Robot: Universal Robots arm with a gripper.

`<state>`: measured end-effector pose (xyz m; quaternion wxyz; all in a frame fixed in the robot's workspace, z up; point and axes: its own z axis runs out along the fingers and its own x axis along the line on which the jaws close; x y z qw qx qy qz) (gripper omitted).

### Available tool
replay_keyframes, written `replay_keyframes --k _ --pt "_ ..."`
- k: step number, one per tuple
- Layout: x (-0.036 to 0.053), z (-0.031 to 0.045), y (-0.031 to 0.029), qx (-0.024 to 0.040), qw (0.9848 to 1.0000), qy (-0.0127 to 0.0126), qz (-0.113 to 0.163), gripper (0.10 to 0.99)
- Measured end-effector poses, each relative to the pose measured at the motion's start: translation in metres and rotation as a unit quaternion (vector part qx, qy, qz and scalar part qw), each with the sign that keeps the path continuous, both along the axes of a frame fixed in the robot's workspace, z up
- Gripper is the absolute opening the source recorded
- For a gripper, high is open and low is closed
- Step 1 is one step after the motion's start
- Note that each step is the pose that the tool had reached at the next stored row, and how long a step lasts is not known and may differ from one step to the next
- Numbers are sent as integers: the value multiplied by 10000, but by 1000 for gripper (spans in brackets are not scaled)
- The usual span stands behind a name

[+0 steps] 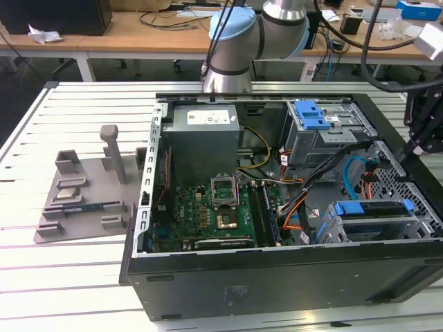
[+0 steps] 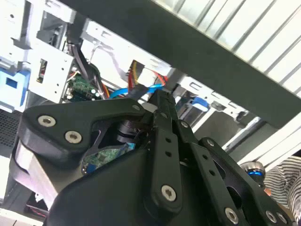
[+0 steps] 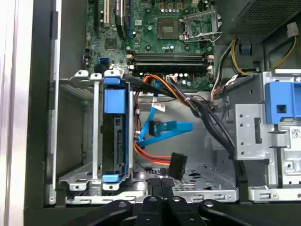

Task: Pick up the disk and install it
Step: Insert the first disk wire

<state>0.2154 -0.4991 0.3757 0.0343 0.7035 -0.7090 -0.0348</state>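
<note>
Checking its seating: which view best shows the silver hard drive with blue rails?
First wrist view: the blue-railed silver metal hard drive sits edge-on in its cage, unobstructed. The exterior view shows the drive side-on, within the cage frame; the second wrist view, at most a blue sliver.

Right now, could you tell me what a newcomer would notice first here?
The open computer case, its green motherboard exposed, draws the eye first. Next comes the disk with blue rails, sitting in its cage at the exterior view's right, the end effector near the case wall there.
</note>
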Motion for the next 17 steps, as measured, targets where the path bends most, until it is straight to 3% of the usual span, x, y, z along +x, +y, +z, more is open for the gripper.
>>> replay_keyframes --k 5,14,15,16,17 --pt "-100 -33 104 -20 10000 -1 1 106" --pt "-100 -33 106 -20 10000 -1 1 114" --pt "-100 -33 106 -20 10000 -1 1 235" --pt "-100 -33 107 -20 10000 -1 0 235" --pt "-100 -33 107 -20 10000 -1 1 294"
